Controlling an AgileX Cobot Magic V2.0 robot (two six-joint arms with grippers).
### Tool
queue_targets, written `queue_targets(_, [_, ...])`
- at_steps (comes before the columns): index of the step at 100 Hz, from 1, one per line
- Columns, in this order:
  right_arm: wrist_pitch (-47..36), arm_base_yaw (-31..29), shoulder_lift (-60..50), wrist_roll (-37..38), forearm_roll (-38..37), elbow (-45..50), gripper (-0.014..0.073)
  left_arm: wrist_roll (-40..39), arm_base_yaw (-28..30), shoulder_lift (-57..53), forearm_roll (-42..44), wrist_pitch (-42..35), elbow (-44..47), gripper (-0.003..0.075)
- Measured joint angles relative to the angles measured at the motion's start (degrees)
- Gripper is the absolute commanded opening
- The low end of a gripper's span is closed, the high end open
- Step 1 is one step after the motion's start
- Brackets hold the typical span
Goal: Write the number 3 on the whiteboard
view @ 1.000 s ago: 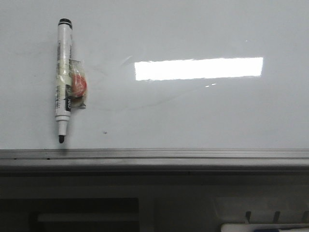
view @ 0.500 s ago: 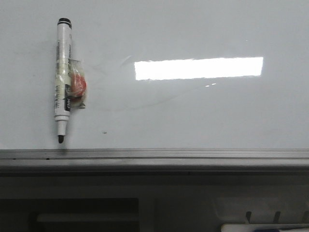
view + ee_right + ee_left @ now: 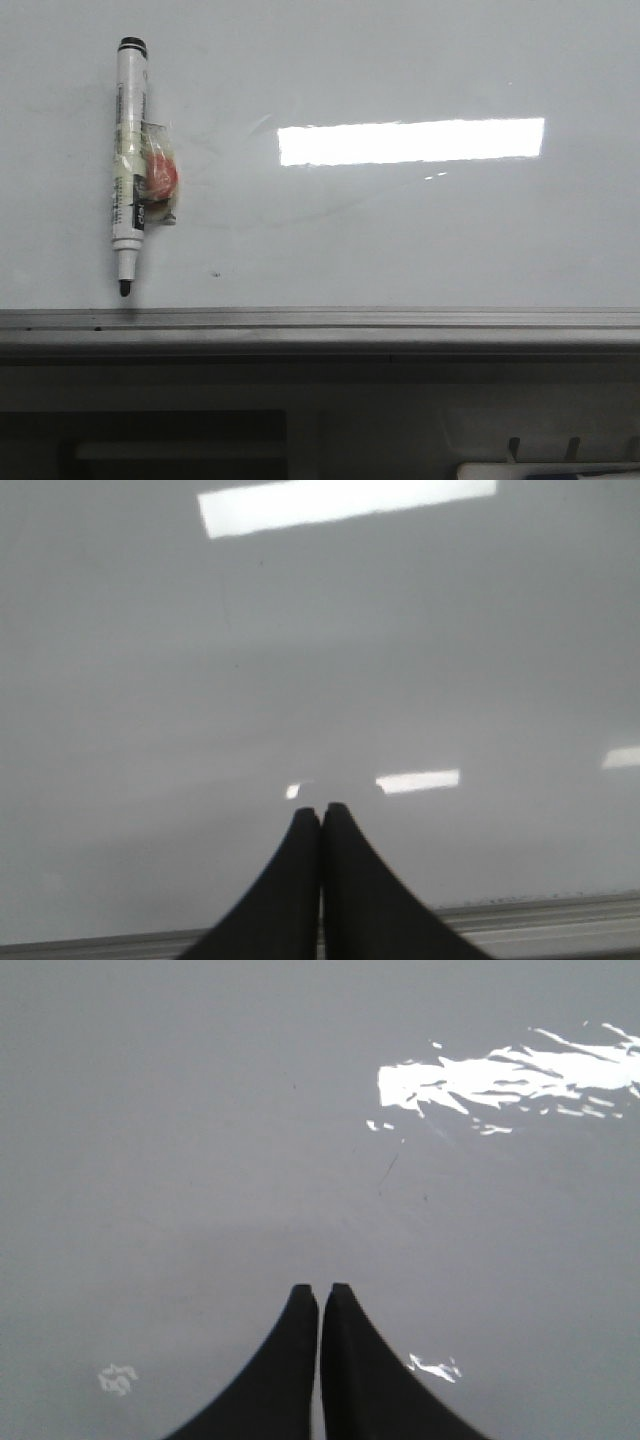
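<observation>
Two claws, left [image 3: 319,1290] and right [image 3: 321,808], hang pinched together and empty over the whiteboard [image 3: 420,240]. An uncapped marker [image 3: 130,165] lies near its left edge, tip toward the rail [image 3: 320,320]; no 3 shows.

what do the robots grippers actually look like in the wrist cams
Only the fingers show. The left gripper has two matte black fingers, broad at the base and curving to narrow rounded tips. The right gripper looks the same, with plain black fingers. No cables, markings or arm links are visible.
</observation>
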Motion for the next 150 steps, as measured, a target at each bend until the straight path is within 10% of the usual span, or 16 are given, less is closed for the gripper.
queue_targets(22, [2.5, 0.0, 2.7, 0.0, 0.8, -2.1, -0.0048, 0.0, 0.0, 5.4, 0.3, -2.1, -2.8, -0.0012])
queue_targets(51, [3.2, 0.0, 2.8, 0.0, 0.9, -2.1, -0.0048, 0.0, -1.1, 8.5, -1.8, -9.1, -2.6, 0.0325])
queue_targets(102, [3.0, 0.0, 2.9, 0.0, 0.9, -2.1, -0.0048, 0.0, -2.3, 10.4, 0.5, -24.5, -2.6, 0.0334])
queue_targets(150, [3.0, 0.0, 2.9, 0.0, 0.9, -2.1, -0.0048, -4.2, -28.4, 19.0, -1.8, -19.7, -2.9, 0.034])
